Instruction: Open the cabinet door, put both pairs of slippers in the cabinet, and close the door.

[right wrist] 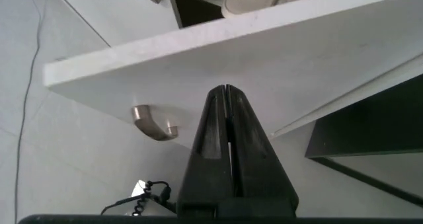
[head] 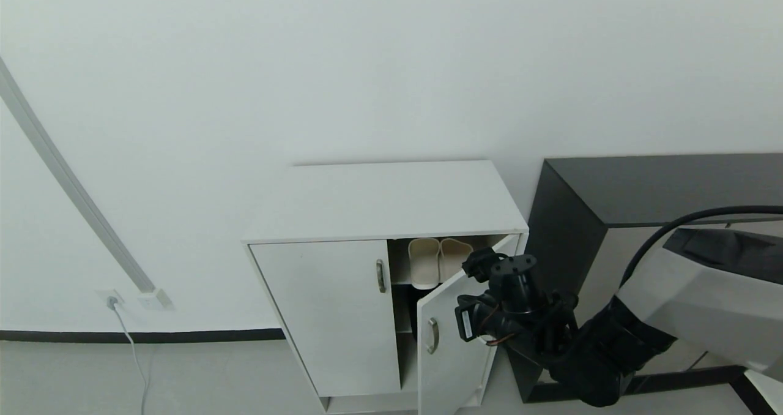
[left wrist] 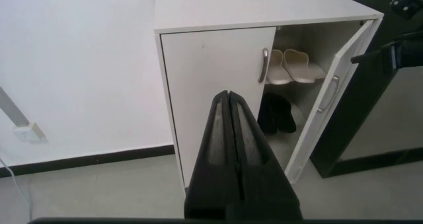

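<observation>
The right gripper [right wrist: 228, 90], jaws pressed together and empty, sits at the ajar door [head: 452, 335], lower centre-right. The left gripper [left wrist: 228, 95] is likewise closed and empty. Beige slippers [head: 439, 259] and black slippers [left wrist: 277, 113] lie inside the cabinet [head: 385, 201]. The closing step seems in hand, and it calls for an inward push.

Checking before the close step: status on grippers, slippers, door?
Left gripper shut, off the cabinet; right gripper shut, at the right door. Beige slippers up top inside, black slippers below. Door half open, closing path looks clear.
</observation>
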### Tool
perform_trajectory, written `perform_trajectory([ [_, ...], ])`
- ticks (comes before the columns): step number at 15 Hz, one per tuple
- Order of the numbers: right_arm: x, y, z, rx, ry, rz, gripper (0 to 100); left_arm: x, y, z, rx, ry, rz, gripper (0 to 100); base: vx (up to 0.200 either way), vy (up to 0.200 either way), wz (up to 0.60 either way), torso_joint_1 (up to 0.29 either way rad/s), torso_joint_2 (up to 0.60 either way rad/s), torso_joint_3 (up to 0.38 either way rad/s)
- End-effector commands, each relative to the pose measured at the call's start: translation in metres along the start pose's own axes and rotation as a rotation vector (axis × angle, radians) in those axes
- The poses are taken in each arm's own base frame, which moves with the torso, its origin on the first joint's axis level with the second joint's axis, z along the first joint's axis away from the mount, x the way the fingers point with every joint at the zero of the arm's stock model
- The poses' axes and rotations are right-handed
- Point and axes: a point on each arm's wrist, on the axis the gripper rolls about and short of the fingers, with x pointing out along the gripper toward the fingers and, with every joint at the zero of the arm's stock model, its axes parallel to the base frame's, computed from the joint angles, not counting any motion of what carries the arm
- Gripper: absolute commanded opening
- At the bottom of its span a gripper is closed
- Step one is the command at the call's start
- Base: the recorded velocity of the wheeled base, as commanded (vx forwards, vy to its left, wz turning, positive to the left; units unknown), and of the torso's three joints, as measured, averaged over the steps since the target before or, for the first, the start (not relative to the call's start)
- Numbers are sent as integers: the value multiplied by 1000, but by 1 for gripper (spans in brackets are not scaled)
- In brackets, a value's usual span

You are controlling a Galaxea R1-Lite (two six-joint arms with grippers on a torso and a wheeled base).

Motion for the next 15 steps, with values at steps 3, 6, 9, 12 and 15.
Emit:
perform_trajectory([
  [3,25,2,-6,5,-1,-4,0,0,0,0,-2,3,0,0,0,0,0,0,0,0],
  [6,42,-1,-3,14,-24,-15,0,0,0,0,-2,-1,0,0,0,0,0,0,0,0],
  [9,57,-4,-2,22,-43,-24,0,0,0,0,-2,-1,0,0,0,0,0,0,0,0],
  [12,72,-9,-2,30,-58,-37,0,0,0,0,-2,1,0,0,0,0,0,0,0,0],
  [15,87,-13,-2,39,-78,-47,0,0,0,0,-2,-1,0,0,0,0,0,0,0,0],
])
